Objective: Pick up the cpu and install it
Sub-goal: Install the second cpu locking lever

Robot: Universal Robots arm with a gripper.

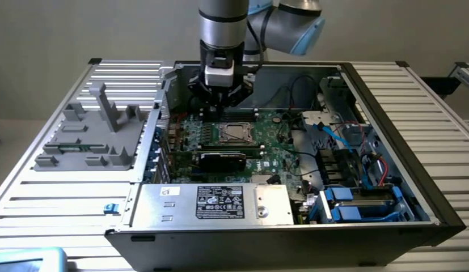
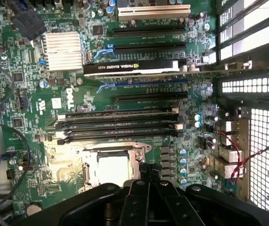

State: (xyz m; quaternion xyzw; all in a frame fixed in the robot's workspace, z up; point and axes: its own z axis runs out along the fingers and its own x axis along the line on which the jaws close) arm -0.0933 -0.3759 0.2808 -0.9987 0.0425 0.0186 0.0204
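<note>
While the arm hangs over the open computer case, the scene reads as follows.

Hand: the hand (image 1: 220,107) is low inside the case, above the far edge of the motherboard; in the wrist view its black fingers (image 2: 139,197) are pressed together, holding nothing.
Cpu: the cpu (image 1: 234,132) lies flat in its socket on the motherboard, silver top up, just in front of the hand; in the wrist view its pale square face (image 2: 111,170) sits inside the metal socket frame, right by the fingertips.
Socket frame: a metal frame (image 2: 88,165) surrounds the chip; whether it is latched I cannot tell.
Motherboard: the green board (image 1: 276,148) fills the case floor.
Memory slots: long black slots (image 2: 120,123) run beside the socket.
Graphics card: a black card (image 1: 221,159) stands in a slot nearer the exterior camera than the socket.
Heatsink: a silver finned block (image 2: 62,51) sits on the board.
Power supply: a grey labelled box (image 1: 219,203) fills the case's near corner.
Tray: a grey moulded holder (image 1: 91,139) rests on the slatted table (image 1: 60,192), on the exterior view's left of the case.
</note>
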